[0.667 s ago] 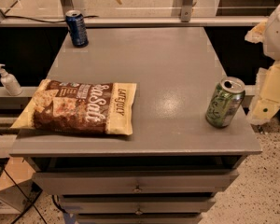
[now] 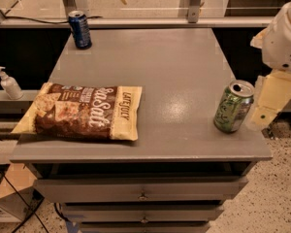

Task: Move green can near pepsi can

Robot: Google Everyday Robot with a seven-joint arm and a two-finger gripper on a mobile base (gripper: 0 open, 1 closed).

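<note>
The green can (image 2: 233,107) stands upright near the right front corner of the grey table (image 2: 150,67); its sides are mottled green and white and its top is silver. The pepsi can (image 2: 80,29), dark blue, stands upright at the far left corner of the table. My gripper (image 2: 263,114) hangs just off the table's right edge, right beside the green can and above its height. Its cream-coloured part is higher than the can, to its right. I cannot tell whether it touches the can.
A brown and cream bag of chips (image 2: 82,111) lies flat on the front left of the table. A white pump bottle (image 2: 8,83) stands on a ledge to the left. Drawers (image 2: 143,191) sit under the tabletop. A rail runs behind the table.
My gripper has edged slightly left toward the green can. The cans and the bag have not moved.
</note>
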